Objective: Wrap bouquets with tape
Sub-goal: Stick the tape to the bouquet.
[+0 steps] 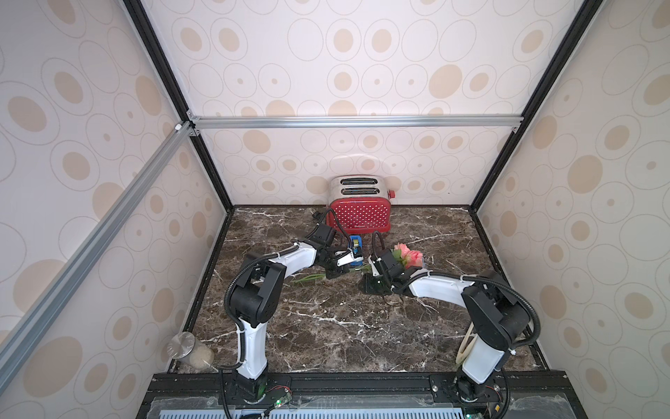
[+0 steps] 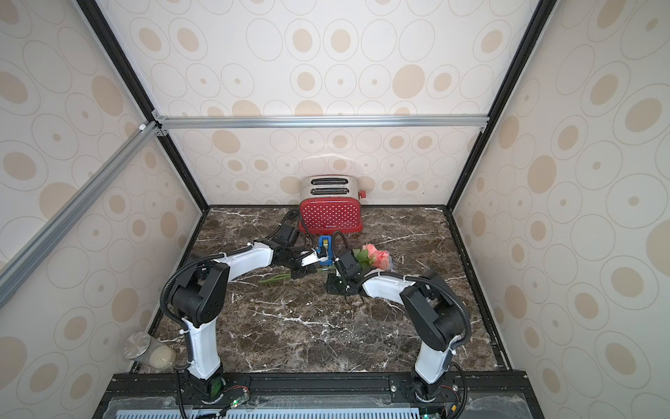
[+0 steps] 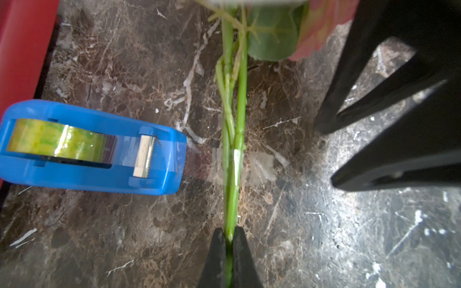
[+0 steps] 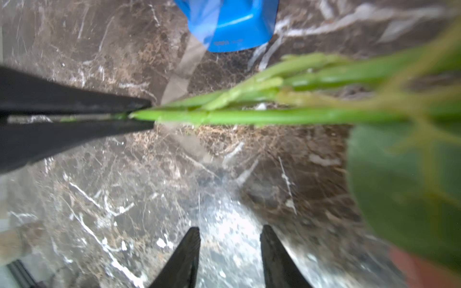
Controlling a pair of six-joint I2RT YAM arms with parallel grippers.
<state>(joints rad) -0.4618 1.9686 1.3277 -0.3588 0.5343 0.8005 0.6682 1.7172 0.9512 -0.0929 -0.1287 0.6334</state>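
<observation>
- Nearest the base, a lidded jar (image 1: 190, 350) is in the near left corner of the table (image 1: 326, 326), well apart from the work;
- the right gripper (image 4: 230, 228) hovers over bare marble on the near side of the stems (image 3: 241, 94), jaws apart and empty;
- the left gripper (image 3: 229, 234) is clamped on those stems partway along, pinching them into one bundle;
- the bouquet (image 1: 409, 257) stretches across mid-table, blooms to the right, stem ends to the left;
- it looks light; the stems are thin, probably springy and slick, apt to splay or roll; best gripped on bare stem below the leaves, never on the soft blooms;
- a clear tape strip (image 3: 259, 167) crosses the stems just past the left jaws; limp and sticky, likely best taken by its free end; whether it is cut from the roll I cannot tell;
- just beyond, the blue dispenser (image 3: 74, 179) looks light enough to slide if pulled;
- farthest, the red toaster (image 1: 359, 217) stands against the back wall.
</observation>
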